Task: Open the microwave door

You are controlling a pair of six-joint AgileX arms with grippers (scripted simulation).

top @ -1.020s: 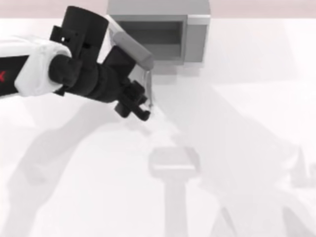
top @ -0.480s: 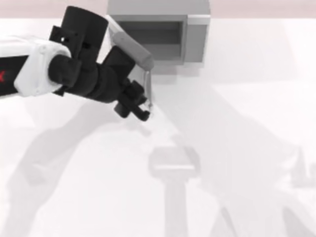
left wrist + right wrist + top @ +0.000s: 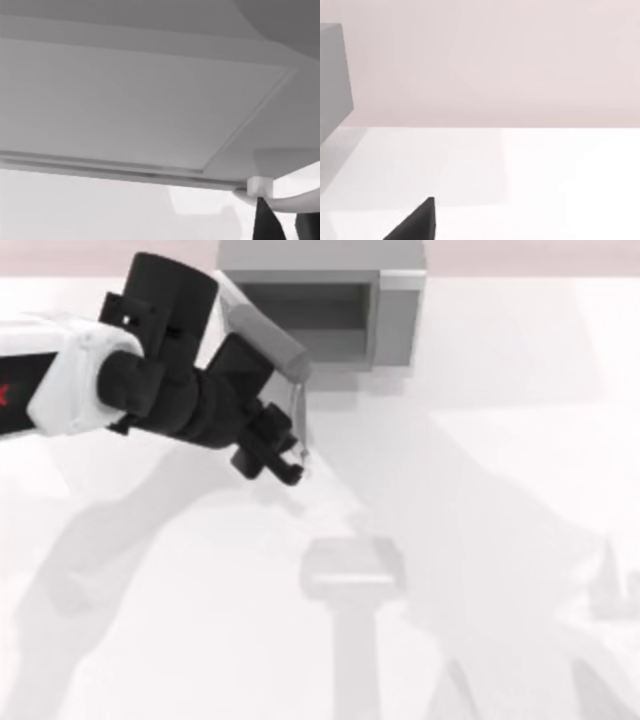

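Microwave door (image 3: 262,332) swung outward from the open cavity (image 3: 318,312), its handle (image 3: 297,418) pinched in my left gripper (image 3: 290,464).

A rendered test scene, not a lived-in room: a plain, featureless white bench (image 3: 500,540) runs to a flat pale pink back wall (image 3: 495,60), and a boxy untextured grey microwave (image 3: 395,310) stands at the far edge, all surfaces smooth and computer-drawn.
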